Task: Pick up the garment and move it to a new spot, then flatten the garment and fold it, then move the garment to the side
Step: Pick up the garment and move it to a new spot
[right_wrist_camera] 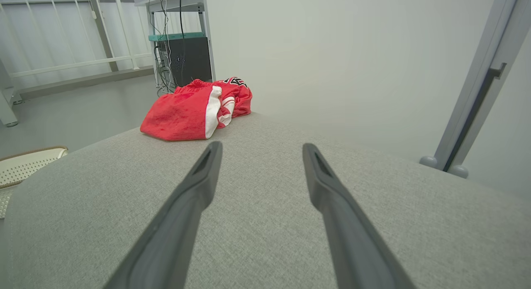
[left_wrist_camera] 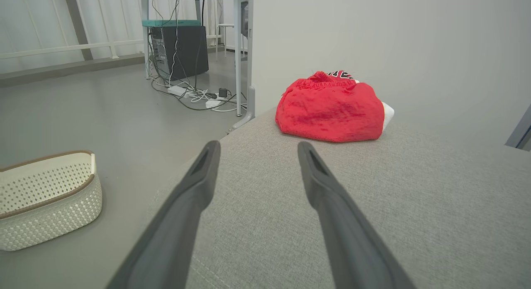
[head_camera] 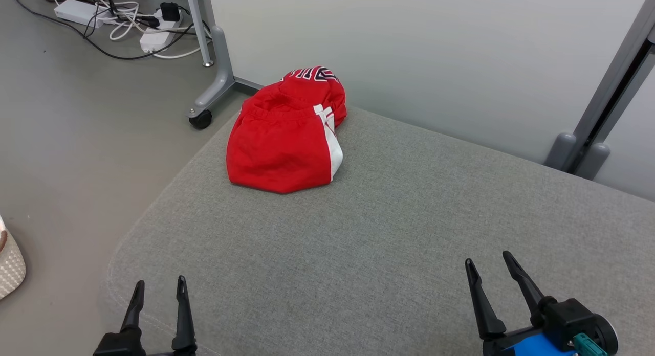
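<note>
The garment [head_camera: 284, 141] is a pair of red shorts with white side stripes, lying crumpled in a heap at the far left corner of a grey cushioned surface [head_camera: 389, 228]. It lies straight ahead in the left wrist view [left_wrist_camera: 330, 111] and off to the upper left in the right wrist view [right_wrist_camera: 195, 109]. My left gripper [head_camera: 159, 287] stands open at the near left edge, far from the garment, with nothing between its fingers. At the near right, my right gripper [head_camera: 488, 260] is also open and holds nothing.
A white woven basket [left_wrist_camera: 45, 197] sits on the floor left of the cushion. A wheeled metal frame leg [head_camera: 212, 80] and power strips with tangled cables [head_camera: 128, 18] lie beyond the garment. A pale wall panel runs along the cushion's far edge, with a grey post [head_camera: 609, 90] at right.
</note>
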